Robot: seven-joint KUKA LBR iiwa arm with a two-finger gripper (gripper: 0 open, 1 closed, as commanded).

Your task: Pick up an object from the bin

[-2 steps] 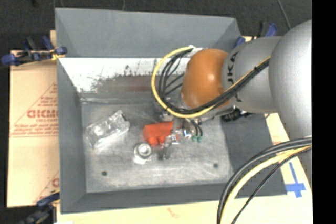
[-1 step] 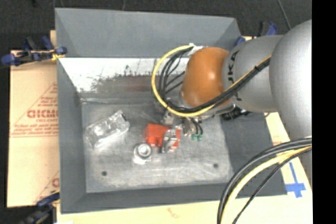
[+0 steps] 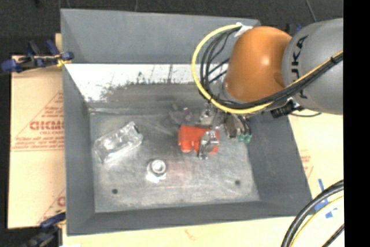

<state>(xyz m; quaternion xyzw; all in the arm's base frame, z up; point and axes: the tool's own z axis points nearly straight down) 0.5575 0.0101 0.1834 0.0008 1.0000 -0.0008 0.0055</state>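
The pincer [image 3: 207,144] is down low in the bin [image 3: 173,191], right of centre, at the right end of a red block [image 3: 188,138] that lies flat on the bin floor. Its metal parts overlap that end of the block. The arm's orange cover hides the rest, so I cannot tell how far open the pincer is, or whether it has any hold on the block.

The block is small, chunky and roughly box-shaped, with its long side running left to right. It is probably hard plastic or dense foam: light, stiff, not fragile, and little likely to deform under a squeeze. If the faces are smooth, a hold at the very end could let it swivel or slip out on the lift. The safer hold would be across the short width, nearer the middle, with the two flat long faces taking the pressure.

Two other things lie well apart from it to the left. A clear crumpled piece [image 3: 118,142] would be slippery and would give under pressure. A small round cap [image 3: 156,169], nearer the front, sits low and offers little to catch. Neither crowds the block, so a lift should be free of them.
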